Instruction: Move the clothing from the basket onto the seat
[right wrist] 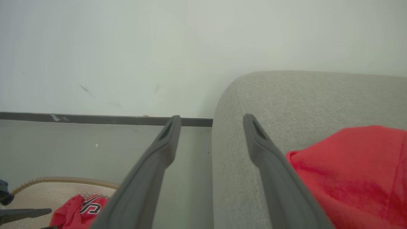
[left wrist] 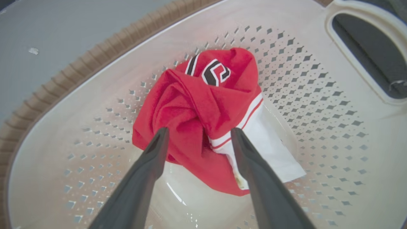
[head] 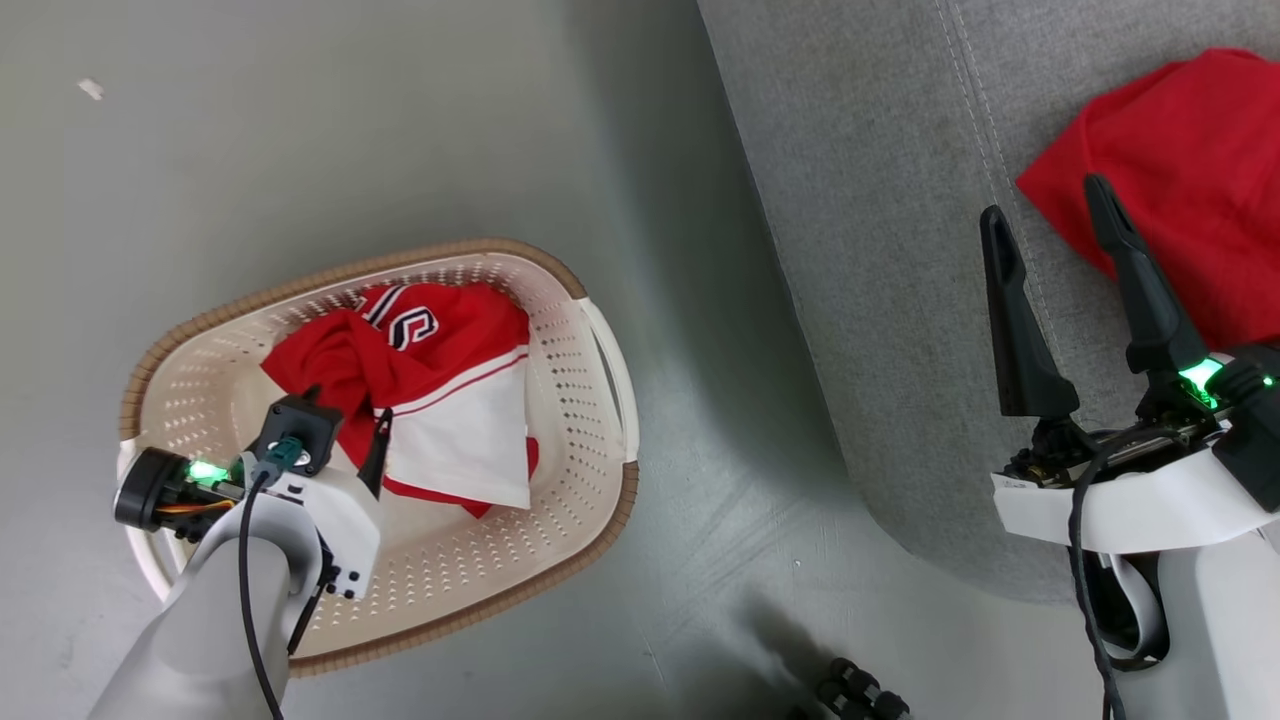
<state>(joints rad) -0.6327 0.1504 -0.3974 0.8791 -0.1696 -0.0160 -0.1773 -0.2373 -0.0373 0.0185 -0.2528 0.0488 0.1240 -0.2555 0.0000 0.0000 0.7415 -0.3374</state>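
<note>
A crumpled red and white garment (head: 430, 390) with a black-and-white logo lies inside the cream basket (head: 590, 400) on the floor. My left gripper (left wrist: 197, 133) hangs open just above it, its fingers straddling the red folds (left wrist: 194, 108); nothing is held. A second red garment (head: 1190, 170) rests on the grey seat (head: 880, 250) at the right. My right gripper (head: 1045, 215) stands open above the seat, beside that garment, with nothing between its fingers. The right wrist view shows this red garment (right wrist: 356, 171) to the right of the fingers.
The basket has a brown woven rim (head: 330, 275) and a side handle (head: 612, 360). Grey floor (head: 300, 130) surrounds it, with a pale wall (right wrist: 159, 47) and dark skirting (right wrist: 95, 119) behind. Small dark wheels (head: 860, 690) show at the bottom edge.
</note>
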